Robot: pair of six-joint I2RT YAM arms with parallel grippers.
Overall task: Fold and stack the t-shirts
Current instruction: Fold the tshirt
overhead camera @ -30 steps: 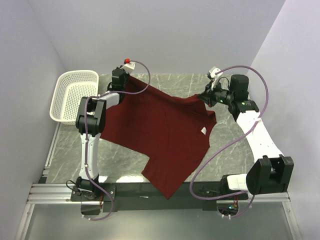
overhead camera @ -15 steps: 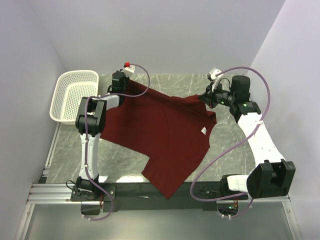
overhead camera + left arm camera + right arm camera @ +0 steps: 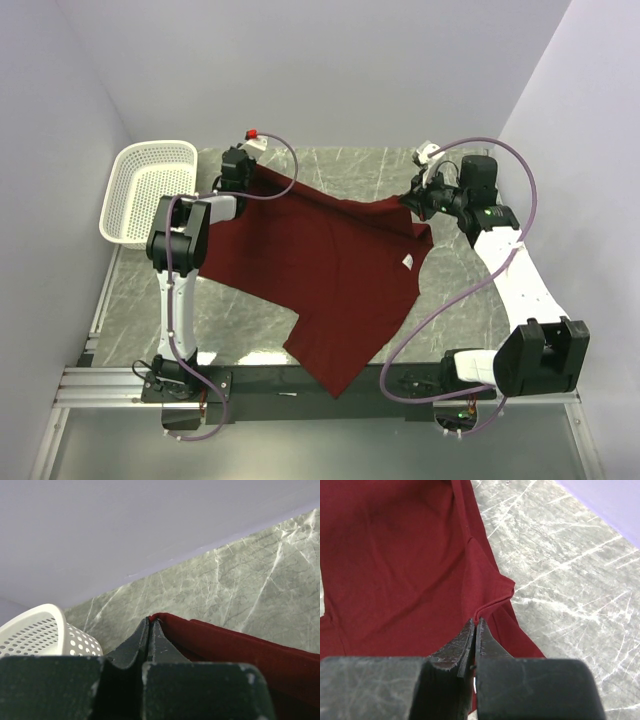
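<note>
Item: maroon t-shirt point(image 3: 335, 270), on the marble counter point(image 3: 480, 300).
Left jaws: pinched shut on its far corner at 11 o'clock, beside the white basket point(image 3: 145, 190).
Right jaws: pinched shut on its far edge at 2 o'clock.
Held edge spans the two arms from 11 to 2; the body trails toward 6.

Both arms are stretched toward the far edge, left gripper point(image 3: 245, 171) parked by the far-left corner, right gripper point(image 3: 408, 197) nearer the far-right, jaws pinched tight together on both.
</note>
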